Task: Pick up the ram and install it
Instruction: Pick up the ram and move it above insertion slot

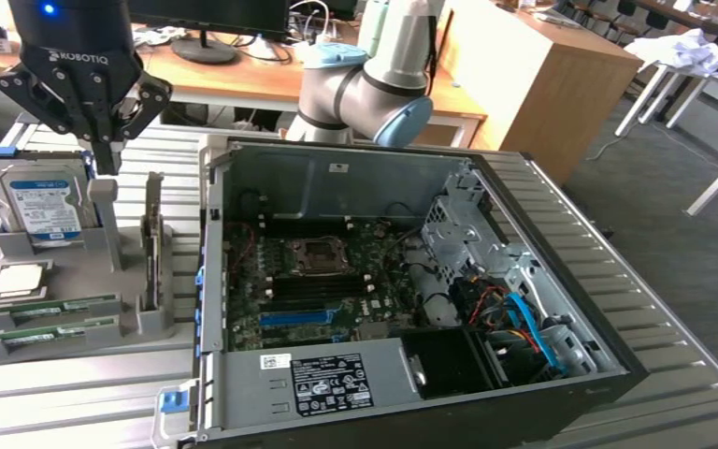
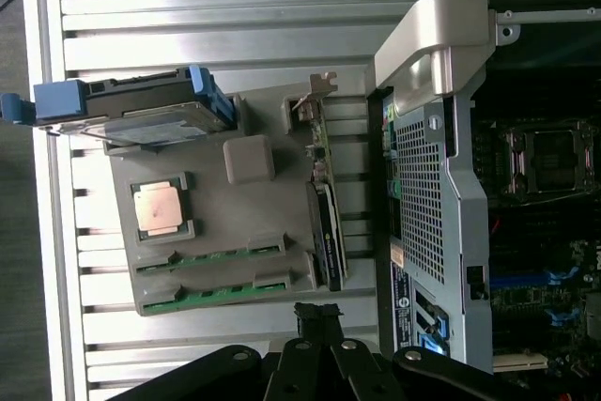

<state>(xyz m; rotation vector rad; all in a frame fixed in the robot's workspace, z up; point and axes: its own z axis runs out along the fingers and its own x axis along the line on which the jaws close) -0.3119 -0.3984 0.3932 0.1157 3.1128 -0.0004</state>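
Hovering above the grey holder (image 1: 147, 323) at the exterior view's left, the gripper (image 1: 107, 161) has its fingers pressed together with nothing between them. The ram (image 1: 57, 306) sits on edge in a slot of that holder, a second stick (image 1: 41, 334) just beside it, near the processor (image 1: 20, 281). It looks light, stiff and thin, yet fragile at chips and contacts, so its exposed long top edge, mid-length, seems the place to pinch. Slot walls crowd both faces; the upright card (image 1: 153, 234) and the computer case (image 1: 212, 271) stand close, while open room lies straight above.
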